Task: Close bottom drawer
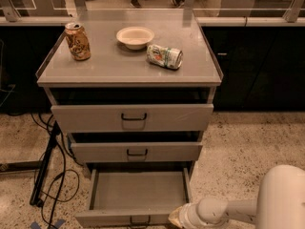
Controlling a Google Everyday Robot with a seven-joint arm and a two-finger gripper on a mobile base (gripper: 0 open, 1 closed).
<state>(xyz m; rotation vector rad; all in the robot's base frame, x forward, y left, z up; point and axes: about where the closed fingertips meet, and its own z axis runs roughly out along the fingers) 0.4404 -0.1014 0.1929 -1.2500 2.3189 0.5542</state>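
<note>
The grey metal cabinet (128,75) has three drawers. The bottom drawer (138,191) is pulled far out and I see its bare inside. Its slim front panel (119,218) with a small dark loop handle (139,220) lies at the picture's lower edge. My gripper (175,217) is at the front right corner of that panel, at the end of the white arm (224,211) that comes in from the lower right. The middle drawer (137,152) and the top drawer (132,117) stand slightly out.
On the cabinet top are an upright brown can (77,41), a cream bowl (135,36) and a green can lying on its side (164,56). Black cables and a stand leg (45,163) lie on the speckled floor at the left. Dark cabinets stand behind.
</note>
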